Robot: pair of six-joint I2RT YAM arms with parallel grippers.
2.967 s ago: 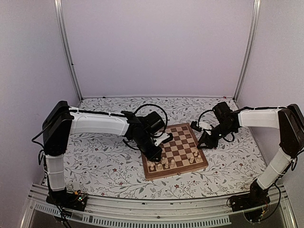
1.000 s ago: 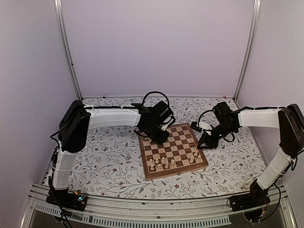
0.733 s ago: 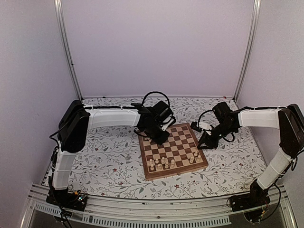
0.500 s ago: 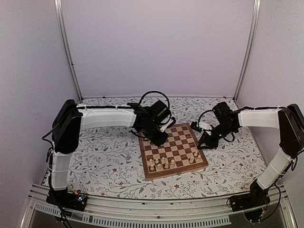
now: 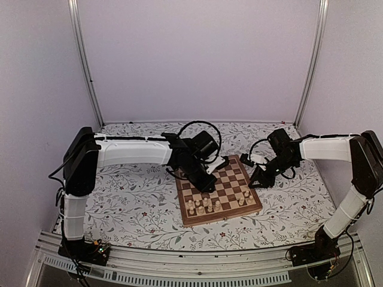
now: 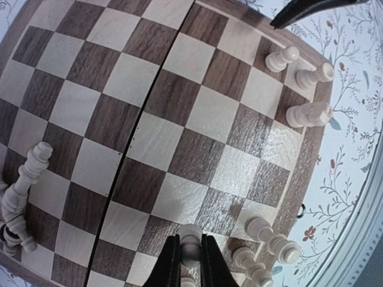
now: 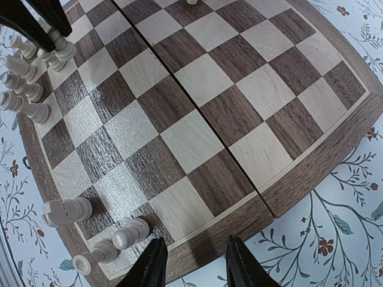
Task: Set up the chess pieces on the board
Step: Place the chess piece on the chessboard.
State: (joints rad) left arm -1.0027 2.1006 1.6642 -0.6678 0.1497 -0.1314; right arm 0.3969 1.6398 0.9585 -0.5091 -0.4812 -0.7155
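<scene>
Nearest us both arms are bolted at the worktop's (image 5: 131, 203) near edge; the left arm (image 5: 125, 152) rises, bends and reaches right across the floral surface; the right arm (image 5: 326, 148) does the same the other way, reaching left. Between them the board (image 5: 222, 192) lies flat, turned a little; the pieces (image 5: 202, 206) stand along its near rows, a cluster toward the near left corner and three toward the near right; the left wrist view shows more of them at the board's edge, across its centre seam. Just behind the near left cluster the left pincer (image 6: 190, 263) points down over the board, clenched on one piece (image 6: 191, 239) held upright between its fingers (image 6: 169, 266); we cannot tell whether its base touches the board. Farther right, the right pincer (image 7: 194, 269) hovers at the board's right edge, tilted toward it, released, with nothing in its gap.
</scene>
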